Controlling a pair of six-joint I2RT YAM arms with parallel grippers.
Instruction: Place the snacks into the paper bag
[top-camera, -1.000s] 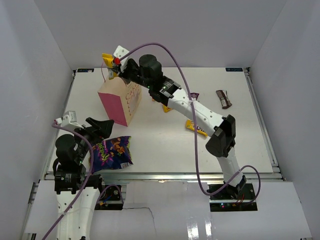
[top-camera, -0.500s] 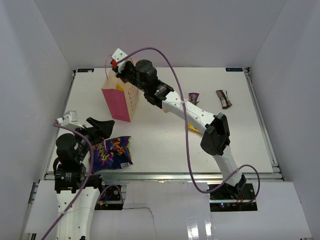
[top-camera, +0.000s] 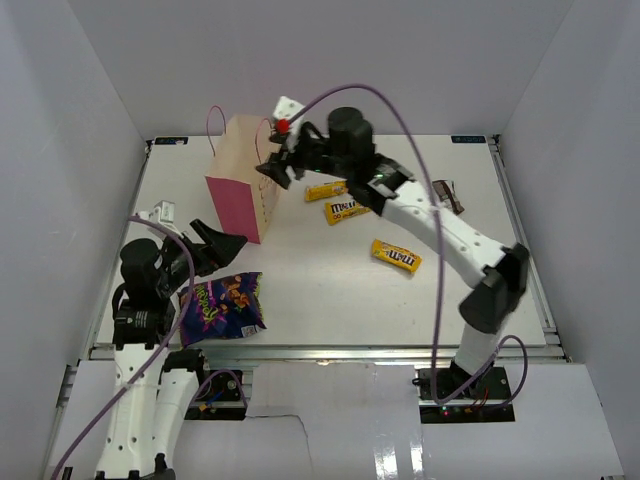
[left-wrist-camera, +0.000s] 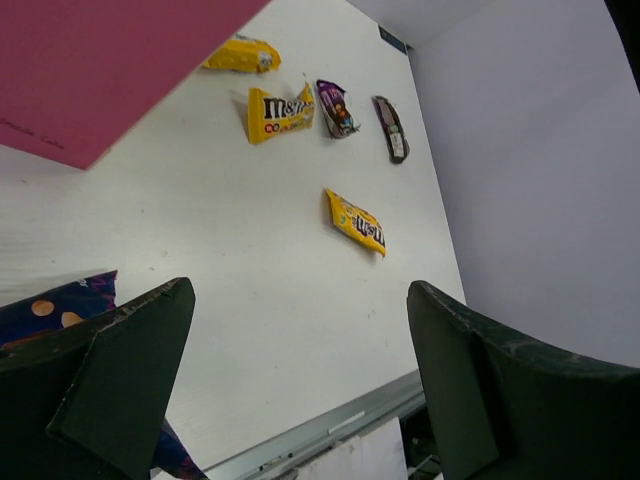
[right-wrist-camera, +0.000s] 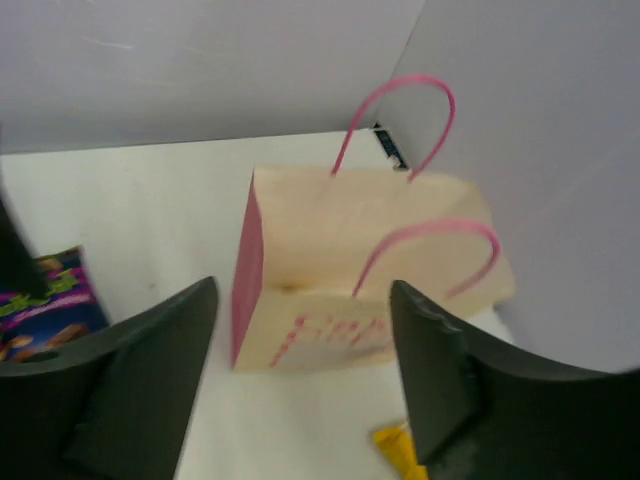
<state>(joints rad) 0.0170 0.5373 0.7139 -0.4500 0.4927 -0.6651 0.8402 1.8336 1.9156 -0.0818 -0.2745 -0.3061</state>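
Observation:
The pink paper bag stands upright at the back left, its mouth and loop handles showing in the right wrist view as the paper bag. My right gripper hovers open just right of its top, nothing between the fingers. Three yellow packets lie right of the bag. The dark brown bar lies at the far right, beside the tiny purple wrapper. The purple chip bag lies at the front left, just under my open, empty left gripper.
White walls close in the table on three sides. A metal rail runs along the front edge. The right arm's purple cable loops above the table's right half.
My right gripper, which held a yellow packet above the paper bag, has opened and drawn back to the right; the packet is no longer in it. The left arm has shifted slightly.

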